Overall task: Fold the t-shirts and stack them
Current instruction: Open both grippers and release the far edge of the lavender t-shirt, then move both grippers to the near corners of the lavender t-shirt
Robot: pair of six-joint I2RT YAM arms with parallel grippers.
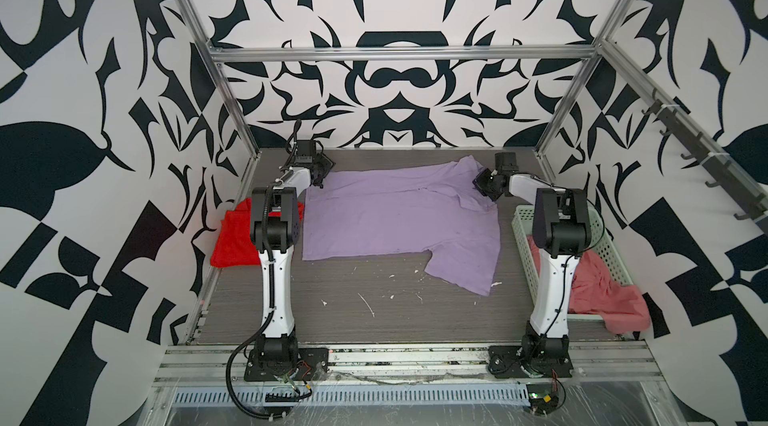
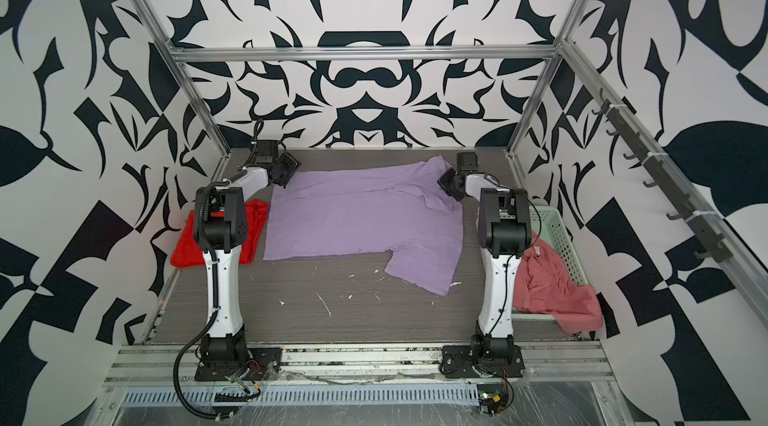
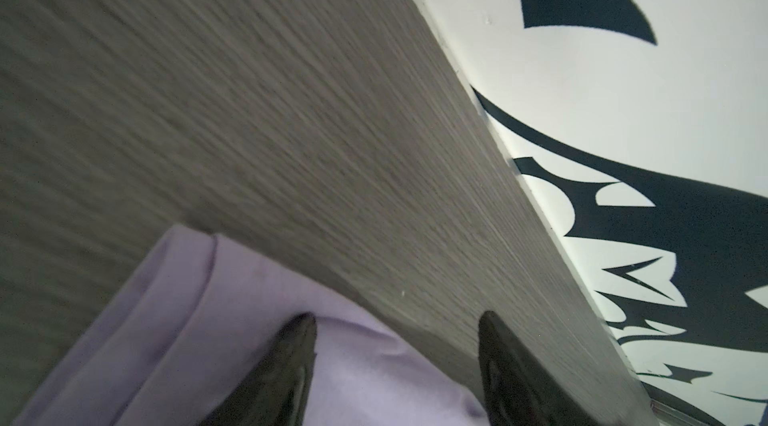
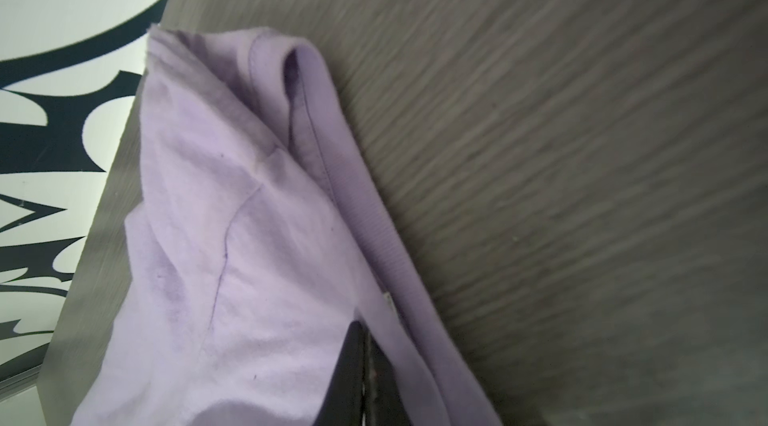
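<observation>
Lilac tee (image 1: 395, 216): unfolded; R hand (image 4: 361, 326) clamps it, L hand (image 3: 397, 315) open.
Red tee (image 1: 232, 245): looks folded, surface's left edge.
Pink tee (image 1: 602, 299): pending.

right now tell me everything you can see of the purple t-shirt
The lilac t-shirt is soft, plain cloth with a ribbed collar and short sleeves, spread mostly flat and sideways on the grey table. The right hand is shut on cloth by the collar, and that corner is bunched up. The open left hand sits at its far hem corner.
</observation>
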